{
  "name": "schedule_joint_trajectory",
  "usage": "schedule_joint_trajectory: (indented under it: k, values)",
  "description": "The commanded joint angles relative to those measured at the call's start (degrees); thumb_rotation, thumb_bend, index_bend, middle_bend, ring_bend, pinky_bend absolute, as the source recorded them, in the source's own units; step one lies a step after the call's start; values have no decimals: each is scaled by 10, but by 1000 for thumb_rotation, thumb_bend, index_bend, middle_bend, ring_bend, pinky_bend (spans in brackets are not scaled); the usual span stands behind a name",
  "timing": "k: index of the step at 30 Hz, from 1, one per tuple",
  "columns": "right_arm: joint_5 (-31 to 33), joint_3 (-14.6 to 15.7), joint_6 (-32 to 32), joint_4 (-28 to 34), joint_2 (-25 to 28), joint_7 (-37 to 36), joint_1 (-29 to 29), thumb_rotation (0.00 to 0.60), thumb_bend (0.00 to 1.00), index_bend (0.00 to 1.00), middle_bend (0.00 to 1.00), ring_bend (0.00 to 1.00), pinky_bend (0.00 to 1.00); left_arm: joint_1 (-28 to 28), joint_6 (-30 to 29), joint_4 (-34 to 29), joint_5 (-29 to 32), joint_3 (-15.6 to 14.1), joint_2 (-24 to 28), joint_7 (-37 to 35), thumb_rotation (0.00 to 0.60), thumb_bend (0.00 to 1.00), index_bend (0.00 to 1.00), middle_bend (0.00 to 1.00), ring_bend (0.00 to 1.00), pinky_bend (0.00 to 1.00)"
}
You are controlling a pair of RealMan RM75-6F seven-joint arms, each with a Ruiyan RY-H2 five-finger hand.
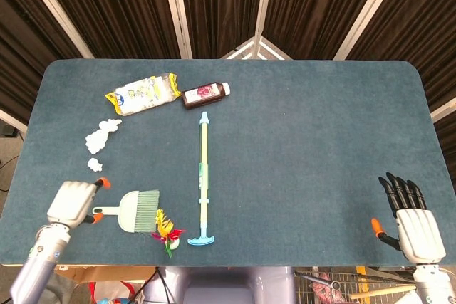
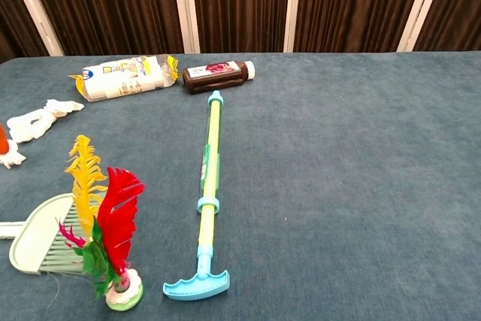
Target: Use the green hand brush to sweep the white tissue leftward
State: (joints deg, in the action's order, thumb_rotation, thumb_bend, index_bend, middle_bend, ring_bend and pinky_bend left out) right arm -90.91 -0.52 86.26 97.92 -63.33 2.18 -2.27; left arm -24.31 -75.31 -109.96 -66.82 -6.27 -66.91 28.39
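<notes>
The green hand brush [image 1: 139, 210] lies flat near the table's front left edge, bristles pointing right; the chest view shows the brush [image 2: 37, 244] low at the left. My left hand [image 1: 71, 204] is open by its thin handle at the left end. The white tissue [image 1: 102, 133] sits in a crumpled string further back, with a small scrap [image 1: 95, 164] nearer the brush; in the chest view the tissue [image 2: 37, 120] lies at the left edge. The brush is well in front of the tissue and not touching it. My right hand [image 1: 415, 227] rests open at the front right, fingers straight.
A feather shuttlecock [image 1: 166, 231] stands right beside the brush bristles. A long yellow-green pump tube [image 1: 204, 176] runs front to back along the middle. A plastic packet [image 1: 142, 94] and a brown bottle [image 1: 205, 94] lie behind the tissue.
</notes>
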Motion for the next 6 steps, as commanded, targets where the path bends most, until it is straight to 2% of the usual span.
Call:
schedule_joint_trajectory:
  k: [1, 2, 5, 6]
  values:
    - [-1, 0, 0, 0, -1, 2, -1, 600, 376, 0, 0, 0, 0, 32, -38, 4, -42, -6, 32, -58, 600, 41, 60, 399, 495, 588]
    - [-1, 0, -1, -1, -1, 4, -1, 600, 376, 0, 0, 0, 0, 46, -58, 12, -63, -8, 40, -80, 600, 41, 28, 272, 371, 484]
    - [0, 0, -1, -2, -2, 5, -1, 600, 376, 0, 0, 0, 0, 86, -125, 58, -133, -17, 40, -144, 600, 40, 0, 78, 153, 273]
    - [0, 0, -2, -2, -1, 4, -1, 600, 376, 0, 0, 0, 0, 103, -153, 84, -158, -23, 36, -165, 600, 39, 0, 44, 112, 232]
